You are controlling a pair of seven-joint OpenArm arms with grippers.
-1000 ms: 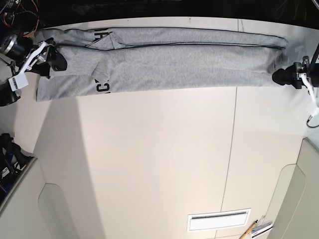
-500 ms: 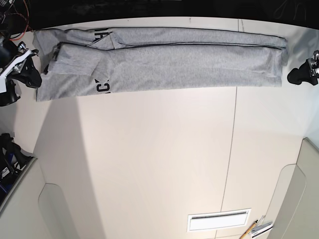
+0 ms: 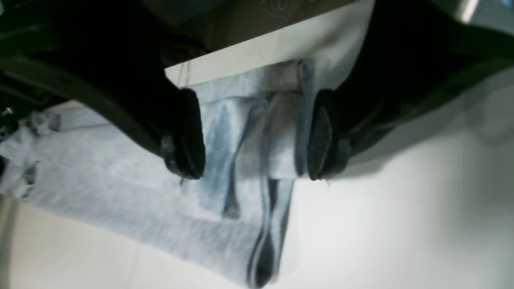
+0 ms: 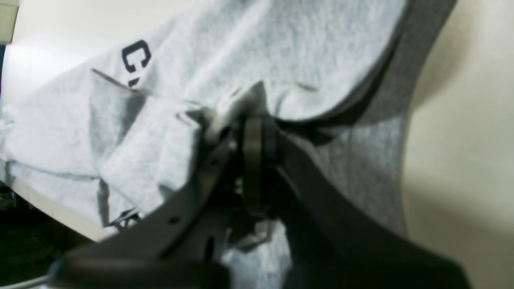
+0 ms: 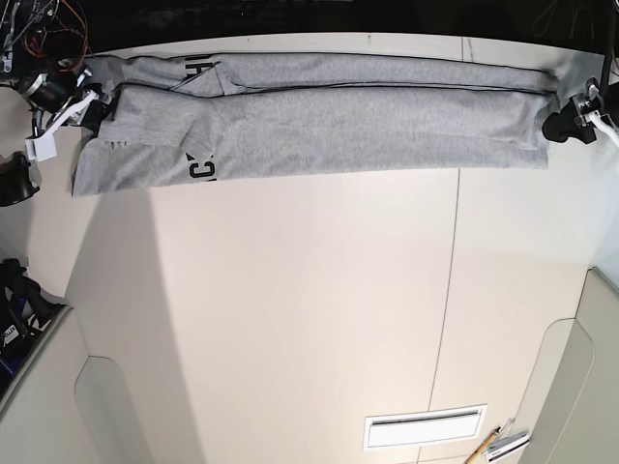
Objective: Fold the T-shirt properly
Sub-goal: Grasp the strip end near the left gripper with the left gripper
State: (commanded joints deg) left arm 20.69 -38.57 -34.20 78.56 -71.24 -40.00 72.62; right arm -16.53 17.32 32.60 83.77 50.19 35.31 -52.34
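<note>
T-shirt point(image 5: 319, 130) lies in long strip; left hand point(image 3: 258, 170) apart, right hand point(image 4: 257, 128) clamped on T-shirt.

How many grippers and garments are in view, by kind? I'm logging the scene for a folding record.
Grippers: 2, the left gripper and the right gripper
Garments: 1, the grey T-shirt
Total: 3
</note>
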